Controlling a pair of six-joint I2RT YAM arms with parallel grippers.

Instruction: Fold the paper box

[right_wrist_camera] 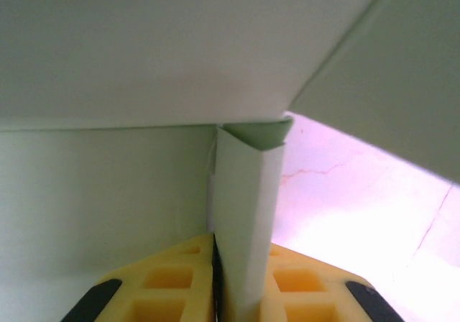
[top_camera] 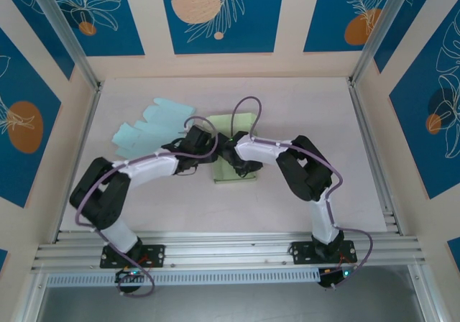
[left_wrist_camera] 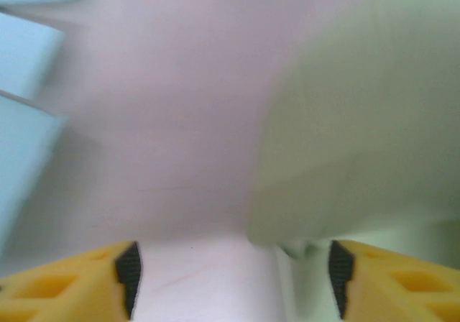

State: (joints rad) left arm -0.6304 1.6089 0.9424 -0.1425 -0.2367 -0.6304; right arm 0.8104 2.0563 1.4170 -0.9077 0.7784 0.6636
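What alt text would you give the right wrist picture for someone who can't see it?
Two yellow fingers pinch a folded pale green paper flap. The box's green panels span the top and left; pinkish table shows right.

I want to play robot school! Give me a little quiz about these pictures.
1. True or false: the left gripper is open.
2. What does the right gripper pinch? A) a flap of the green paper box B) the blue paper C) nothing
3. Fill in: in the top view, the blue paper lies to the ___ of the green paper box.
Key: 1 true; 2 A; 3 left.
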